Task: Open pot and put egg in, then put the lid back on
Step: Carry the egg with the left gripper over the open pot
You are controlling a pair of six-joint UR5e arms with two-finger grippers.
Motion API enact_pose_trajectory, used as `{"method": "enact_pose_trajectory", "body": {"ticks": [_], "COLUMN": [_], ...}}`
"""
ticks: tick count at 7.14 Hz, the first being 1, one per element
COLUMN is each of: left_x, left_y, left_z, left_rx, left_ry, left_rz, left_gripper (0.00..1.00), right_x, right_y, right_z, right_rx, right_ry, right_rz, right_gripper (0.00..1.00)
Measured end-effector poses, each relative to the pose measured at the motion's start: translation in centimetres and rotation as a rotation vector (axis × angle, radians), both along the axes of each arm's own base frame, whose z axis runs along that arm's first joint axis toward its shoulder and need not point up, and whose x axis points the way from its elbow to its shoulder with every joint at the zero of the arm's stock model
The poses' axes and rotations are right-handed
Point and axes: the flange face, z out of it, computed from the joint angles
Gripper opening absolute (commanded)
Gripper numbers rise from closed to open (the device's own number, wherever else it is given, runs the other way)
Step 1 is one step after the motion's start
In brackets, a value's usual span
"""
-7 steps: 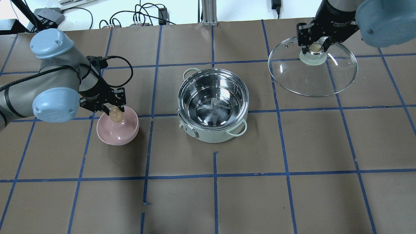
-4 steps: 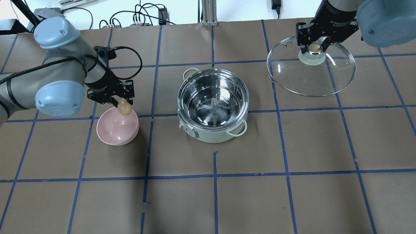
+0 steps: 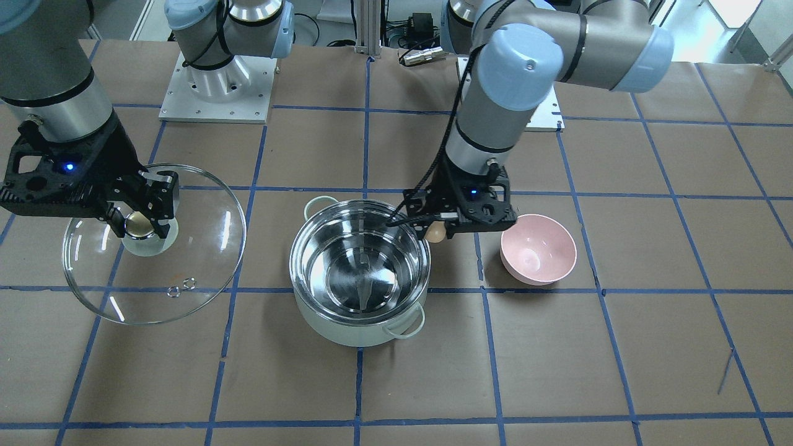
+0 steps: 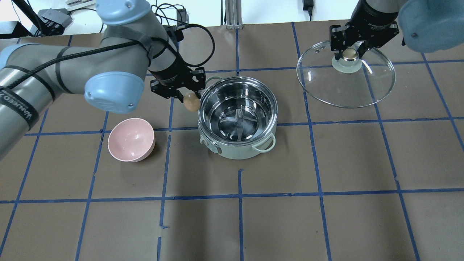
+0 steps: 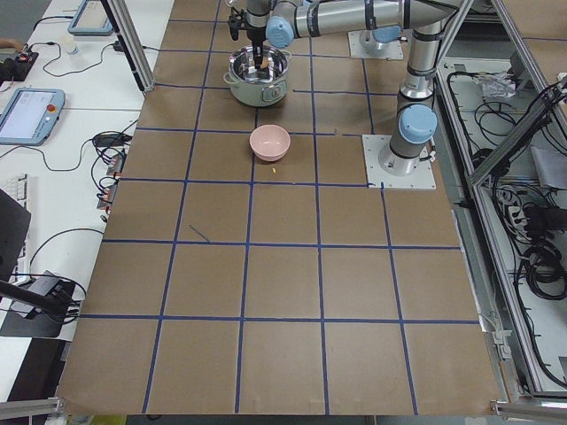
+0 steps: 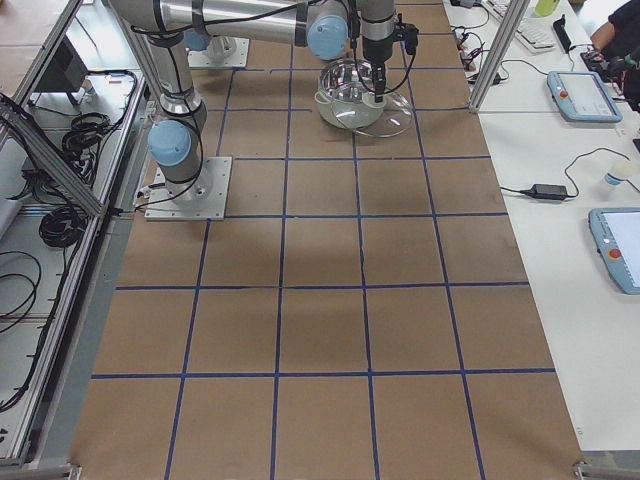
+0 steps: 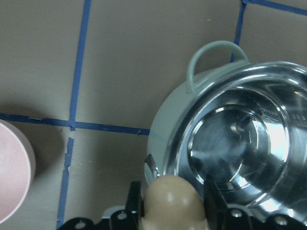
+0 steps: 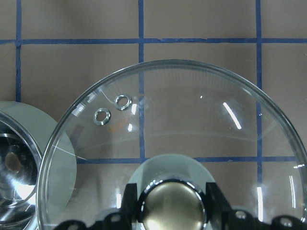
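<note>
In the front-facing view, the left gripper [image 3: 438, 229] pinches the egg [image 3: 435, 233] just beside the rim of the open pot [image 3: 328, 325], on the side toward the pink bowl [image 3: 539, 274]. The right gripper [image 3: 141, 224] is pressed on the knob [image 3: 137, 227] of the lid [image 3: 198, 248] and holds it tilted, apart from the pot.

From overhead, the egg hangs at the pot's outer edge, not yet over the steel inside.

The two side views are too small to tell more.

The left wrist camera shows the egg between the fingers [image 7: 135, 203], with the pot rim close beside.

The right wrist camera shows the knob clamped from both sides.

Open mint pot [image 4: 235, 154], tan egg [image 4: 191, 103] beside rim, glass lid [image 4: 344, 88] apart
</note>
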Motion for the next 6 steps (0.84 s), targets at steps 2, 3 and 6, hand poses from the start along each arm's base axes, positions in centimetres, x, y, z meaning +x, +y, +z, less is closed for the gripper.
{"method": "enact_pose_trajectory", "body": {"ticks": [2,3,6], "left_x": [-3.1,-3.8,-4.2], "left_y": [-0.4,-0.7,-0.3], "left_z": [-2.6,-3.9,-6.8], "left_rx": [-0.024,-0.032,-0.021], "left_ry": [-0.069,-0.087,-0.154], "left_rz": [-0.028,-0.037,-0.062], "left_gripper": [0.02,0.02,0.02], "right_x": [-0.1,-0.1,-0.1], "right_y": [0.0,0.0,0.0], "right_z": [0.0,0.0,0.0], "right_rx": [-0.001,-0.001,0.0], "right_ry": [0.002,0.001,0.001], "right_rz": [0.011,0.011,0.009], "right_gripper": [0.32,0.32,0.32]}}
